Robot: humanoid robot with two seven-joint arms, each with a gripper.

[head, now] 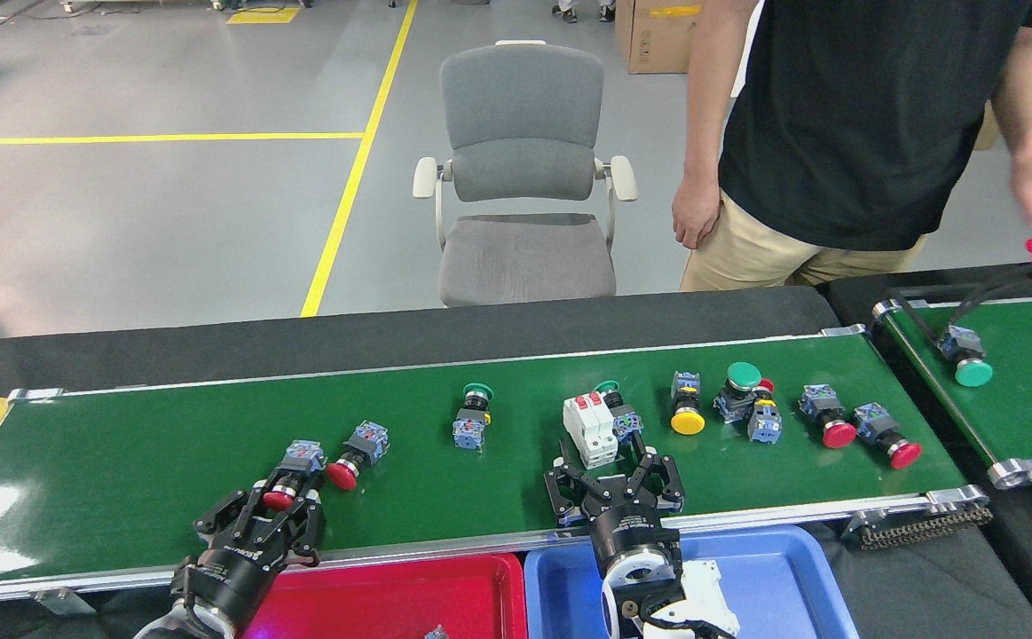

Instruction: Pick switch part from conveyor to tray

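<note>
Smooth dark-green conveyor [169,461] belt with a glossy glare patch, silver brushed-metal side rails, glossy plastic red tray [391,595] and blue tray [773,577], matt black cloth [303,346] behind, grey fabric chair [524,177]
</note>
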